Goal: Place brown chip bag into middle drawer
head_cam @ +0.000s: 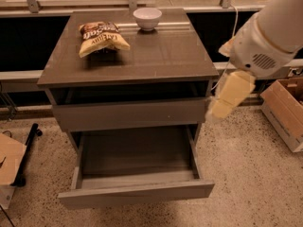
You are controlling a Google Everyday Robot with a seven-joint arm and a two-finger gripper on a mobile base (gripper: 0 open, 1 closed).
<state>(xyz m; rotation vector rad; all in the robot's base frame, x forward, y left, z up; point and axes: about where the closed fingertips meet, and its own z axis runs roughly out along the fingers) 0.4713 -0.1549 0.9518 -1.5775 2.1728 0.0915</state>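
The brown chip bag (100, 38) lies on the back left of the grey cabinet top (156, 60), tan-yellow with a dark brown band. The middle drawer (135, 152) is pulled out toward me and holds nothing; its plain grey front (137, 194) is nearest. My arm comes in from the upper right. Its cream-coloured gripper end (222, 105) hangs beside the cabinet's right front corner, level with the shut top drawer front (130, 113). It is well right of the bag and holds nothing that I can see.
A white bowl (147, 18) stands at the back of the cabinet top, right of the bag. A cardboard box (286, 110) sits on the speckled floor at the right. Flat cardboard (9, 162) and a black bar (27, 150) lie at the left.
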